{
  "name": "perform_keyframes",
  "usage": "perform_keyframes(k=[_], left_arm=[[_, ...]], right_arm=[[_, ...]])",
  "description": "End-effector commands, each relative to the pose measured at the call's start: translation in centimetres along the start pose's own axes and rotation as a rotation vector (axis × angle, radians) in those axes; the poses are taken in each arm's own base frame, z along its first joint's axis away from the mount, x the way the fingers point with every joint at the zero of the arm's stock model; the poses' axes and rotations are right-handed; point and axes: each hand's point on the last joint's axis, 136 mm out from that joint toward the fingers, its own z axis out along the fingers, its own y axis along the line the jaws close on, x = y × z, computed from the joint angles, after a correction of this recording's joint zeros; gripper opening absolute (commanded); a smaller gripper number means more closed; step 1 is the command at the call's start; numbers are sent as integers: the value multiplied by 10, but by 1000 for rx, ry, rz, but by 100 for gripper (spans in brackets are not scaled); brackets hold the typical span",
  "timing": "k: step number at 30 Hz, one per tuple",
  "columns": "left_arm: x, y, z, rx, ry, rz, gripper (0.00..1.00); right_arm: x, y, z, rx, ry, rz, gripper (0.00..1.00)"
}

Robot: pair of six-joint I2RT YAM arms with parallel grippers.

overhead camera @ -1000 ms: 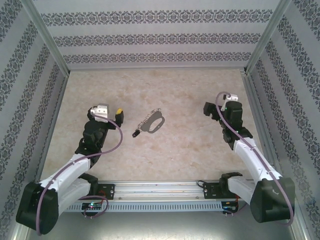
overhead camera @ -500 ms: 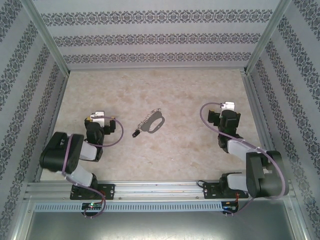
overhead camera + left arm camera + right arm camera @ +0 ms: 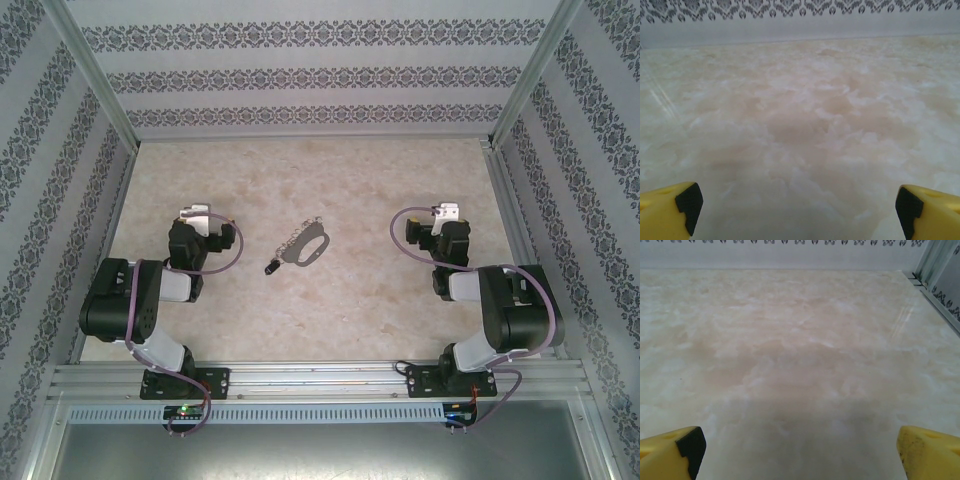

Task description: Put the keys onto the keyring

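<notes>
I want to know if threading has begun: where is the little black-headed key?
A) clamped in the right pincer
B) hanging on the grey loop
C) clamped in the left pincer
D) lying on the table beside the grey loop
D: the key lies on the table next to the keyring, on its near-left side, and the left pincer and right pincer are both open and hold nothing.

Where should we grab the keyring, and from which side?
Take the keyring across its flat grey loop, coming straight down: it lies flat on the table, so no edge is open to a sideways approach. Favour the far-right end, since the key sits off the near-left end and the chain runs along the left edge. The open right gripper probably has the cleaner approach.
</notes>
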Motion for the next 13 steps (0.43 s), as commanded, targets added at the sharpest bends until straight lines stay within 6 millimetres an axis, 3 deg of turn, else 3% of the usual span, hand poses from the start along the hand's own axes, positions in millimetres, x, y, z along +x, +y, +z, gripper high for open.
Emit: perform_keyframes(k=[1,13], left_arm=[[5,1,0,13,33,-24,100],[5,2,0,12,35,-24,100]], right_arm=[[-17,2,-1,-5,-52,12,98],[-16,3,0,-22,-47,12,98]])
